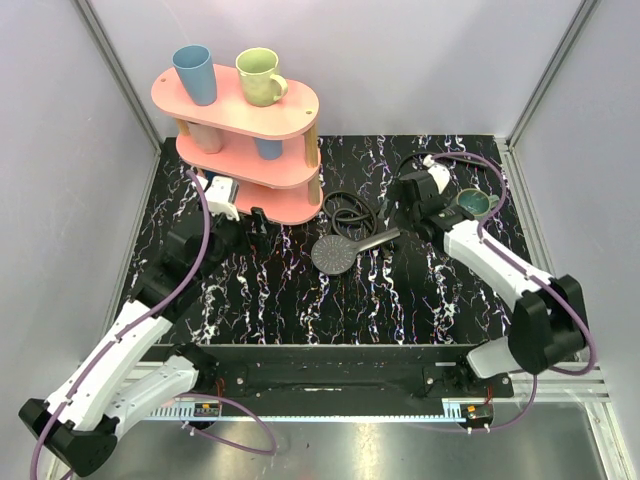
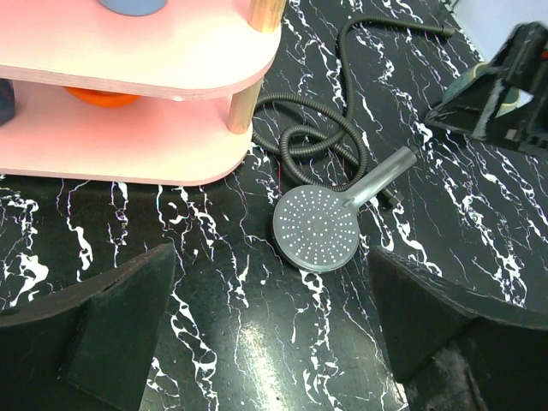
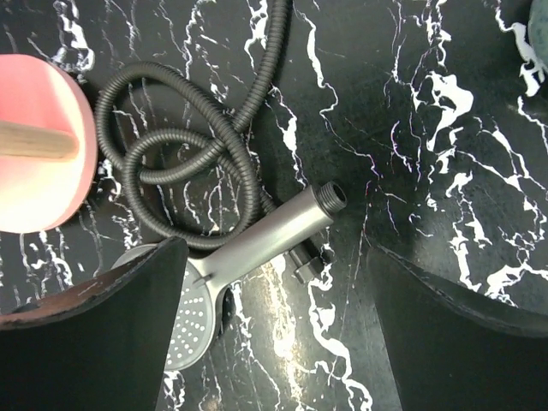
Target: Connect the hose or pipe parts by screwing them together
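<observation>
The dark grey shower head (image 1: 335,253) lies face up mid-table, its straight handle (image 3: 265,231) pointing back right with the threaded end bare. The black coiled hose (image 1: 348,208) lies looped just behind it, and one end fitting (image 3: 304,261) rests under the handle. The two parts are not joined. My left gripper (image 1: 235,228) hovers open to the left of the head (image 2: 319,227), with the hose (image 2: 312,137) beyond it. My right gripper (image 1: 405,208) hovers open above the handle's end and holds nothing. The hose (image 3: 188,154) loops at the upper left of the right wrist view.
A pink three-tier shelf (image 1: 240,100) stands at the back left, carrying a blue cup (image 1: 195,75) and a green mug (image 1: 260,77); its lower tier (image 2: 128,141) is close to the hose. A teal cup (image 1: 472,205) sits by the right arm. White walls enclose the table.
</observation>
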`<act>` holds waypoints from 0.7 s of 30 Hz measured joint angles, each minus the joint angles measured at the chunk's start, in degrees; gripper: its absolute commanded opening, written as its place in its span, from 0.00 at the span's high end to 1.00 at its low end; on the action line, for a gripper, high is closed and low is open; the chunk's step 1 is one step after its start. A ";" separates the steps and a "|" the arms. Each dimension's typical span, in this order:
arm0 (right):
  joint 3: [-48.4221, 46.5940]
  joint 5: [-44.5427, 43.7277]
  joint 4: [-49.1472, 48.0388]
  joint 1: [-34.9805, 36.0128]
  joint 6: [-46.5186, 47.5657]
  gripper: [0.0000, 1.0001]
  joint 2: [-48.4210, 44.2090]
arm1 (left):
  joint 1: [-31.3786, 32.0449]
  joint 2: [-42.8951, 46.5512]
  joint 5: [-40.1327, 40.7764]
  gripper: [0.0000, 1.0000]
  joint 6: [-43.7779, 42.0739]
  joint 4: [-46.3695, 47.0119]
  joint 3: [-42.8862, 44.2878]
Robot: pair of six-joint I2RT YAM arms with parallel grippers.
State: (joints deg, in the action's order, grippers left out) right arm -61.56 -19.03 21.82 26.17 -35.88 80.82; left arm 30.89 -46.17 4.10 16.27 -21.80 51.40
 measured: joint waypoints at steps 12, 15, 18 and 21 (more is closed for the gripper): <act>0.13 11.72 -6.95 -6.40 1.03 0.07 6.82 | 0.00 1.40 0.24 0.01 0.02 -0.02 0.00; 0.87 13.40 -8.70 -7.10 0.07 0.08 8.24 | 0.00 1.57 0.24 0.01 0.02 -0.02 0.00; 2.34 14.25 -9.22 -9.14 -1.18 0.08 9.07 | 0.00 1.57 0.26 0.01 0.02 -0.02 0.00; 4.39 14.75 -9.75 -12.00 -3.04 0.09 9.64 | 0.00 1.57 0.26 0.01 0.02 -0.02 0.00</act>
State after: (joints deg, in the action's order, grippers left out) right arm -57.17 -4.27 12.08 14.17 -38.92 90.45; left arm 30.89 -44.60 4.36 16.29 -21.82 51.40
